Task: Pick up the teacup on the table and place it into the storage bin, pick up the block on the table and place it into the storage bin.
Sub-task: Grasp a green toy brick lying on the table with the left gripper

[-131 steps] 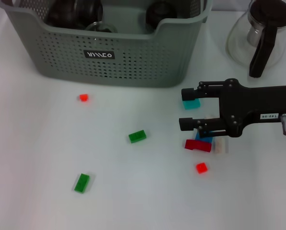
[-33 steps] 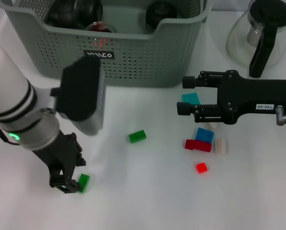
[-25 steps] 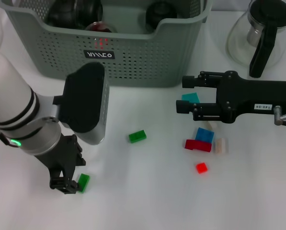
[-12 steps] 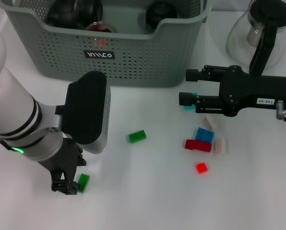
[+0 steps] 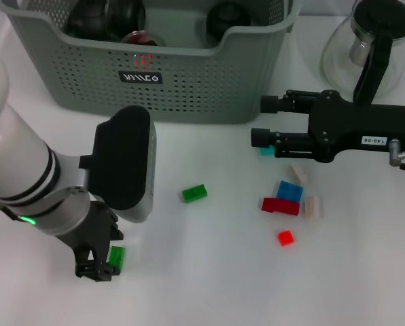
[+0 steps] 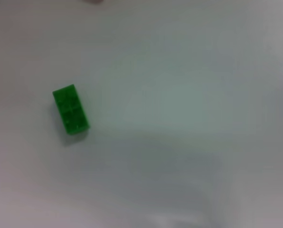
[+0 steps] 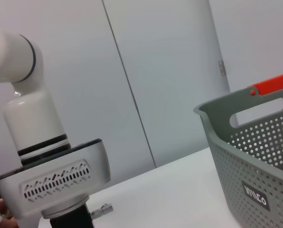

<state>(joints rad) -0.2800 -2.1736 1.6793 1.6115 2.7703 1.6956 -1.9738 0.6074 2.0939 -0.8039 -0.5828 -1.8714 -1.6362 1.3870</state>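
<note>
Lower left of head view: left gripper (image 5: 100, 261) straddles green block (image 5: 116, 257), fingers spread, set to pinch; right gripper (image 5: 263, 121) parted, idle mid-right.

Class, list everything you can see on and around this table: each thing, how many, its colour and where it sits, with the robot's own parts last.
storage bin: 1, grey-green, far side, dark round items inside
glass teapot: 1, clear with black handle, far right
green blocks: 2, one mid-table, one beside the left gripper
teal block: 1, at the right gripper's fingertips
blue block: 1, right
dark red block: 1, against the blue one
cream blocks: 2, right
small red block: 1, near right
left gripper: black, near left
right gripper: black, open, right
</note>
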